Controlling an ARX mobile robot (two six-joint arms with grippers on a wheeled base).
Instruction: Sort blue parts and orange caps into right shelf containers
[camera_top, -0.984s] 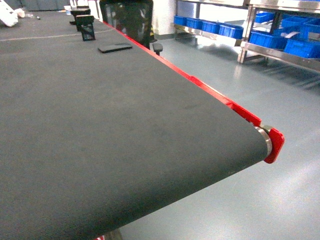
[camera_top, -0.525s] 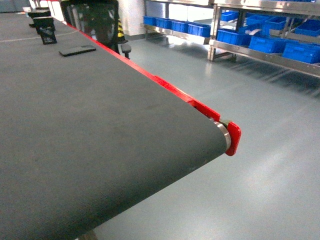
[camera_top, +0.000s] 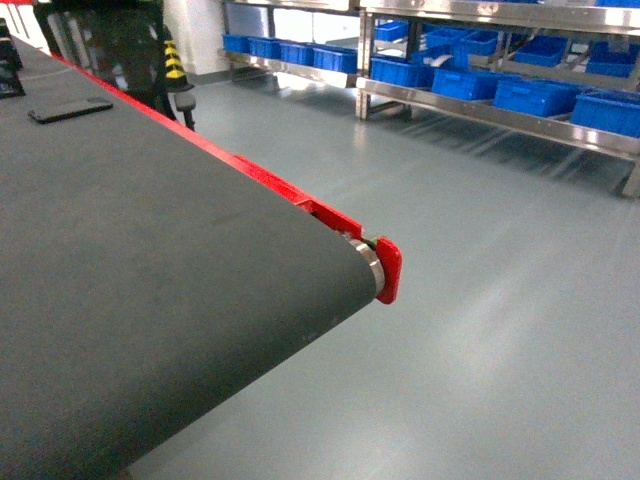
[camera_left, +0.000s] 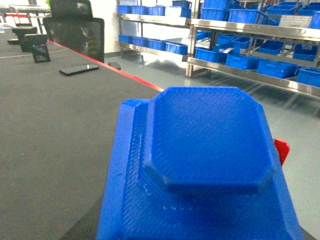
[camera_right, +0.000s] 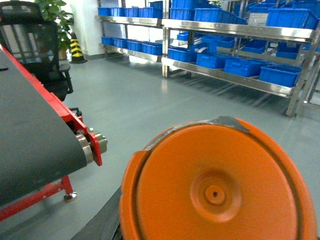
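A blue part (camera_left: 205, 165), a stepped block with an octagonal raised top, fills the lower half of the left wrist view. It sits right in front of the camera above the belt, held by my left gripper, whose fingers are hidden behind it. An orange cap (camera_right: 220, 190), round with a small centre boss, fills the bottom of the right wrist view. It hangs over the floor in my right gripper, fingers also hidden. Blue containers (camera_top: 530, 95) stand in rows on steel shelves (camera_right: 225, 30) across the aisle. Neither gripper shows in the head view.
A dark conveyor belt (camera_top: 150, 280) with a red side rail ends at a red roller cap (camera_top: 388, 270). On it lies a black phone (camera_top: 70, 110). A black mesh chair (camera_right: 35, 45) stands beside the belt. Grey floor (camera_top: 500, 300) separates the belt from the shelves.
The head view has swung to the right. The belt's end has slid left in the frame, and the shelves with blue containers now fill the top right.
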